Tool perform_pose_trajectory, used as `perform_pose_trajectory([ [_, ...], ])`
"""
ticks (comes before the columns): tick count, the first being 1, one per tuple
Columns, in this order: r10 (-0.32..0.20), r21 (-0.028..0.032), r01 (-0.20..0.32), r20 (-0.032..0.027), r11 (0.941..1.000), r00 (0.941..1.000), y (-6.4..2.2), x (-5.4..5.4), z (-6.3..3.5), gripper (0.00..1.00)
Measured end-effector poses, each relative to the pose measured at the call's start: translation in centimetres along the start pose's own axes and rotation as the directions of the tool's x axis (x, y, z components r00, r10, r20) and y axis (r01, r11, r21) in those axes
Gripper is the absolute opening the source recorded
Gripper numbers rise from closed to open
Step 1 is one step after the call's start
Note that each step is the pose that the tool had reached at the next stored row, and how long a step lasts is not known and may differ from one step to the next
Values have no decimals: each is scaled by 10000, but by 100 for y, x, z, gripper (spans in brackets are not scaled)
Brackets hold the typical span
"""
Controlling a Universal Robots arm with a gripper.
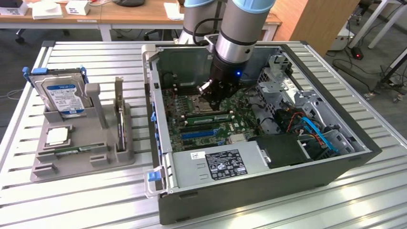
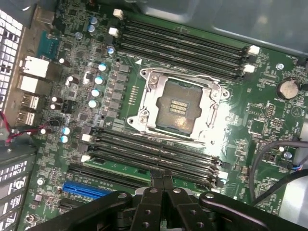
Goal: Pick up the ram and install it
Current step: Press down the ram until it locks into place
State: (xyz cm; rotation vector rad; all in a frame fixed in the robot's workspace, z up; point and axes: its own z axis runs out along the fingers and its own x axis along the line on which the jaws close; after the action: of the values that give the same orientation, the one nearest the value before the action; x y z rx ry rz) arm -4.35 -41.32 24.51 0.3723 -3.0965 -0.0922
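Observation:
The ram (image 2: 120, 168) is a long thin green stick lying in a memory slot on the motherboard (image 2: 269, 115), just beside the row of black empty slots. In the exterior view the ram (image 1: 205, 118) shows as a pale green strip inside the open computer case (image 1: 254, 191). My gripper (image 2: 162, 180) is shut, fingertips pressed together with nothing between them, right over the middle of the ram; I cannot tell whether they touch it. Seen from outside, the gripper (image 1: 213, 101) reaches straight down into the case above the board.
The open processor socket (image 2: 178, 106) lies beside the slots, with a blue expansion slot (image 2: 84, 190) on the other side. A grey holder (image 1: 83, 162) at the exterior view's left carries a hard drive (image 1: 64, 95), a square processor chip (image 1: 57, 137) and an upright card (image 1: 119, 114). Drive cage and cables (image 1: 311, 131) crowd the case's right.

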Motion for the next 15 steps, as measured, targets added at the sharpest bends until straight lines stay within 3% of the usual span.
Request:
perform_pose_trajectory([
  [4,19,-1,-19,3,10000,10000,-1,0,0,9],
  [11,1020,-19,-1020,63,9948,9948,0,-1,1,9],
  [15,1089,-12,-1089,50,9940,9940,0,0,-3,9],
])
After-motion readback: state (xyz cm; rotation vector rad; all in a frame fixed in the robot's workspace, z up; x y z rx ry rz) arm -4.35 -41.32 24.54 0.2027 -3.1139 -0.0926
